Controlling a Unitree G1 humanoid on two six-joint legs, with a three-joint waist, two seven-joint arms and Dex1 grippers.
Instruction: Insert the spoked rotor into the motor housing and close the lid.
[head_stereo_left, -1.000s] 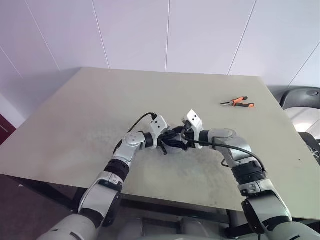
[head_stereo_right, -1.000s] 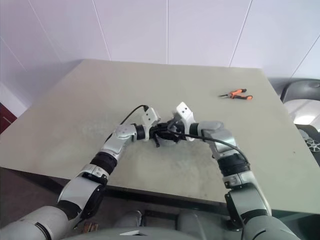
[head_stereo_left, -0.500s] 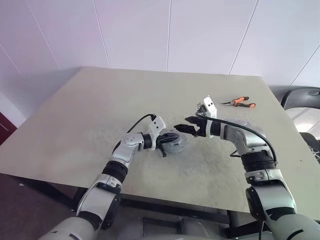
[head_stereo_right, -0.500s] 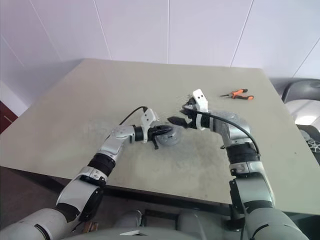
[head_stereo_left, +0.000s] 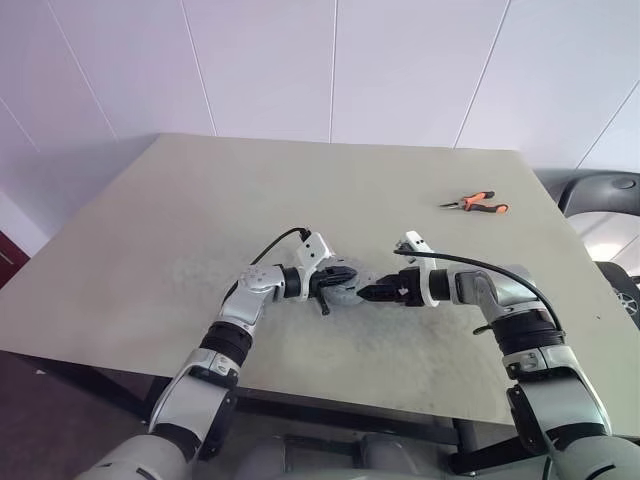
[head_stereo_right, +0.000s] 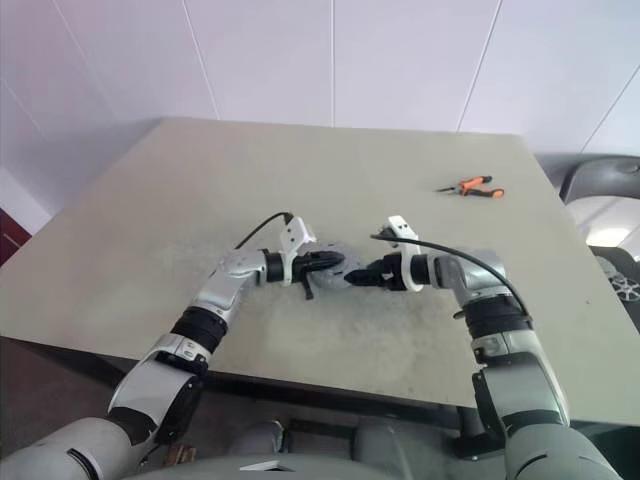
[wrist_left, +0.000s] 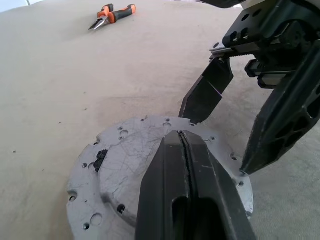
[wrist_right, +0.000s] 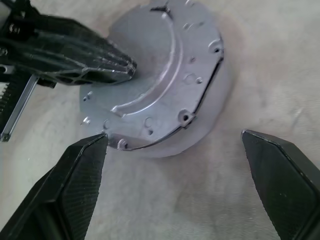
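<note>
A round silver-grey lid (wrist_right: 165, 65) lies on the motor housing (wrist_right: 206, 127) at the table's middle, with a thin dark gap along one side of its rim. My left gripper (head_stereo_left: 343, 283) is shut, its tips (wrist_left: 184, 145) resting on the lid's top. My right gripper (head_stereo_left: 366, 293) is open and points at the housing from the right, low over the table. Its wide-spread fingers (wrist_left: 207, 92) stand on either side of the housing's near edge without touching it. The spoked rotor is hidden, and so are the copper windings.
Orange-handled pliers (head_stereo_left: 476, 205) lie far back on the right of the beige table (head_stereo_left: 180, 210). A black chair (head_stereo_left: 600, 190) stands beyond the table's right edge. White wall panels rise behind the table.
My right gripper left the housing, rose up to the right, then came down again to table height beside the housing, rolling its wrist. The left gripper stayed put on the lid.
</note>
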